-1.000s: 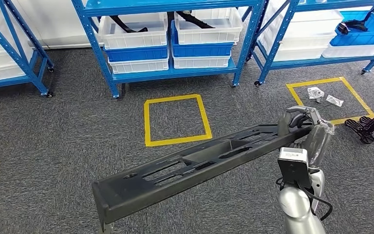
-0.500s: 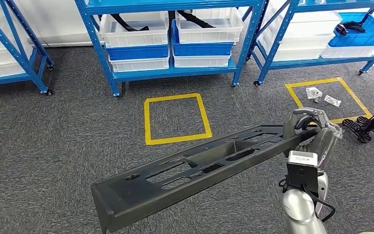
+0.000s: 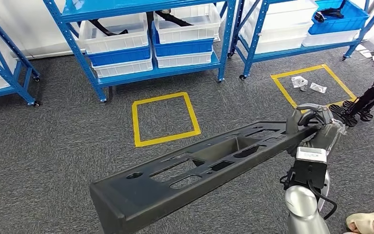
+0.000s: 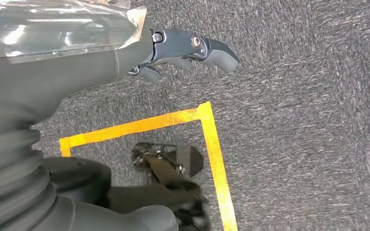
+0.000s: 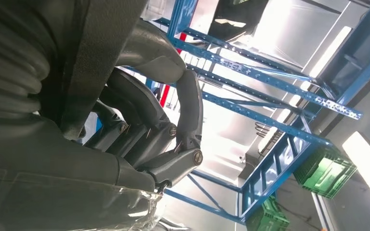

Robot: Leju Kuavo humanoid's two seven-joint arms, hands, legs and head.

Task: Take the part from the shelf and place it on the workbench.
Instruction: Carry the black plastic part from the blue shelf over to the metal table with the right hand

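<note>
A long black part (image 3: 209,161) with several slots stretches across the head view from the lower left to the right, held above the grey carpet. My right hand (image 3: 316,126) grips its far right end, fingers wrapped over the top edge. In the right wrist view the same hand (image 5: 159,130) curls around the part's dark edge (image 5: 101,57). My left hand (image 4: 173,48) hangs over the carpet in the left wrist view, thumb out and nothing in it.
Blue shelves (image 3: 146,73) with white and blue bins (image 3: 117,34) stand ahead. A yellow tape square (image 3: 163,117) marks the floor, and a second one (image 3: 311,85) holds small bags. Another robot's black legs stand at right. A person's foot (image 3: 370,222) is at bottom right.
The whole picture has shifted: shelves and tape squares slid left, so the camera turned right. My right hand still holds the part. A person's foot has come into view.
</note>
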